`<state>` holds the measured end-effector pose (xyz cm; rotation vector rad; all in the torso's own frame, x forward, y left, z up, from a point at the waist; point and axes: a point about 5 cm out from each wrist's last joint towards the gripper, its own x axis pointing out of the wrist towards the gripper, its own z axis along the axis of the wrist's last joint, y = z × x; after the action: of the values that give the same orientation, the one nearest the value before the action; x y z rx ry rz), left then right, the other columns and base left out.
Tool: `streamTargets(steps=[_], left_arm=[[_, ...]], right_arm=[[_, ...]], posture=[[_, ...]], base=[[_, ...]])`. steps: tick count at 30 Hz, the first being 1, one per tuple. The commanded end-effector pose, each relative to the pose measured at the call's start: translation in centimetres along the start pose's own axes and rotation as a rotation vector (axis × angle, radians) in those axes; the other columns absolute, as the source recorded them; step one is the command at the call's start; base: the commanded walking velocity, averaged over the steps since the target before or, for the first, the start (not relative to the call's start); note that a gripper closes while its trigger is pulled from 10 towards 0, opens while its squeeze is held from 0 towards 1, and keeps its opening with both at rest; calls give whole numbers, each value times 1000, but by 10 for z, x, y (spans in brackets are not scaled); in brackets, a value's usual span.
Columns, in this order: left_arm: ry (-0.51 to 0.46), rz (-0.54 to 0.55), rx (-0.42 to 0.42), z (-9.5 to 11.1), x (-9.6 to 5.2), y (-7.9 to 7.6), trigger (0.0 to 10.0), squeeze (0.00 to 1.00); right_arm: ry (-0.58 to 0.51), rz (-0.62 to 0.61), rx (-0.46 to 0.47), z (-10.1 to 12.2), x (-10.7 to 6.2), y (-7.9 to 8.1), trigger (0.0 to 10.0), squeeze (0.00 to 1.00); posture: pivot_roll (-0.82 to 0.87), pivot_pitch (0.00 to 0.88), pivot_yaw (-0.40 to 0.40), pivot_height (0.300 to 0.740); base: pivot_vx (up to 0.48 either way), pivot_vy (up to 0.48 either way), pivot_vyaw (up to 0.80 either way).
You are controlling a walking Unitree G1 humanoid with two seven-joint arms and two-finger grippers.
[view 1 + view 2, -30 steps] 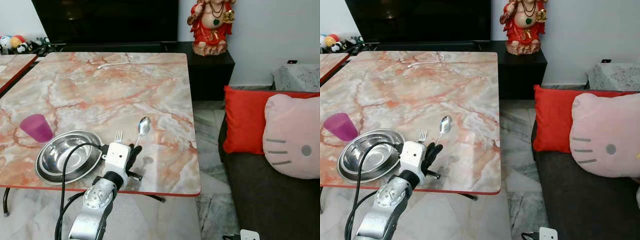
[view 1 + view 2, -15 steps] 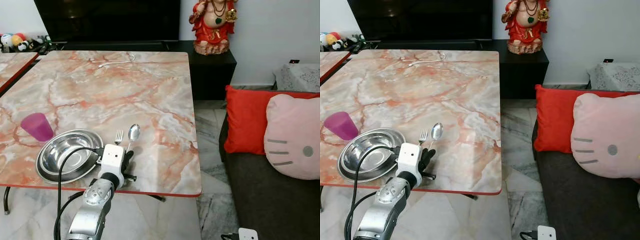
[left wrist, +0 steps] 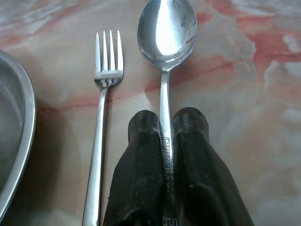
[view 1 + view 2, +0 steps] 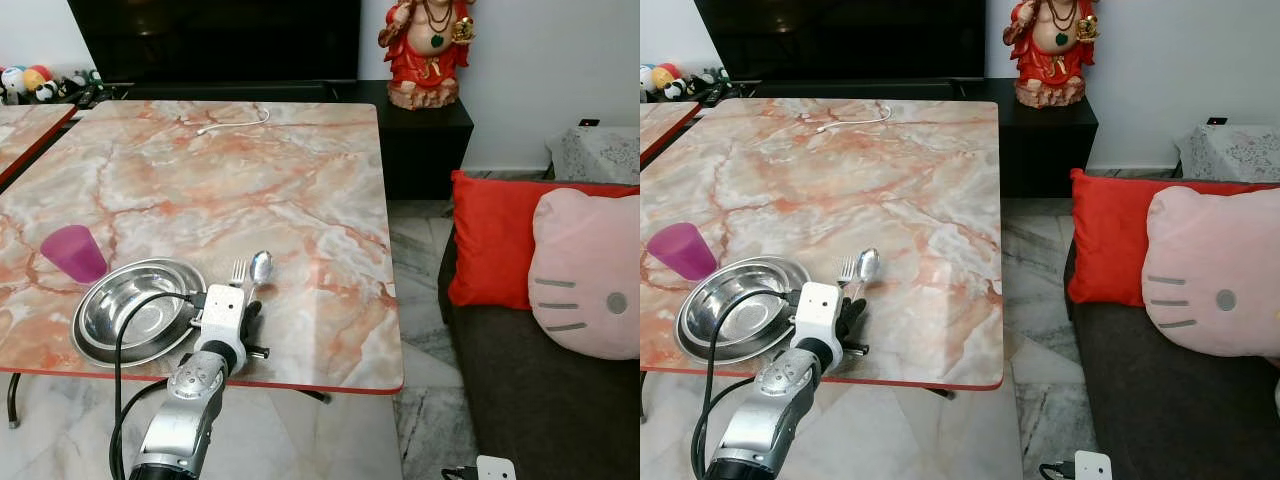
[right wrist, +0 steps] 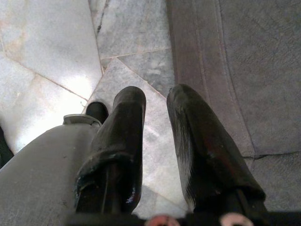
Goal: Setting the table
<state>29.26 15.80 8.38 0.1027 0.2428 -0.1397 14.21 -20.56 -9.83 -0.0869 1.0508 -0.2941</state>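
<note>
Left gripper (image 3: 165, 126) is clamped on one spoon's (image 3: 167, 33) handle, bowl held just above the marble table (image 4: 250, 170). I count one fork (image 3: 104, 89) just beside it, one steel bowl (image 4: 135, 310) on the fork's far side, one purple cup (image 4: 72, 253). Right gripper (image 5: 155, 101) hangs over floor tiles, fingers slightly parted, empty.

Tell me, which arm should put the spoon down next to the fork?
The left. Its left gripper is shut on the spoon, right beside the fork on the table. The right gripper hangs over the floor.
</note>
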Motion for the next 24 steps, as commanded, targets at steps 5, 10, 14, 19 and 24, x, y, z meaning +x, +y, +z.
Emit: streamTargets(steps=[5,10,14,19,24], left_arm=[[16,27,-27,0,-9,6,10000,0],[34,23,-36,-4,-12,7,10000,0],[51,-7,-36,-6,-12,3,10000,0],[49,-38,-14,-4,-11,-1,10000,0],[45,-36,-12,-2,-9,-1,10000,0]], right_arm=[[6,5,-14,-1,0,0,10000,0],[4,10,-28,-1,0,0,10000,0],[3,9,-29,-1,0,0,10000,0],[4,8,-29,-1,0,0,10000,0],[4,8,-29,-1,0,0,10000,0]], posture=[[-11,40,19,740],[-11,40,19,740],[-13,39,20,740],[-16,38,21,740],[-15,38,21,740]], base=[[0,0,0],[0,0,0],[0,0,0],[0,0,0],[0,0,0]])
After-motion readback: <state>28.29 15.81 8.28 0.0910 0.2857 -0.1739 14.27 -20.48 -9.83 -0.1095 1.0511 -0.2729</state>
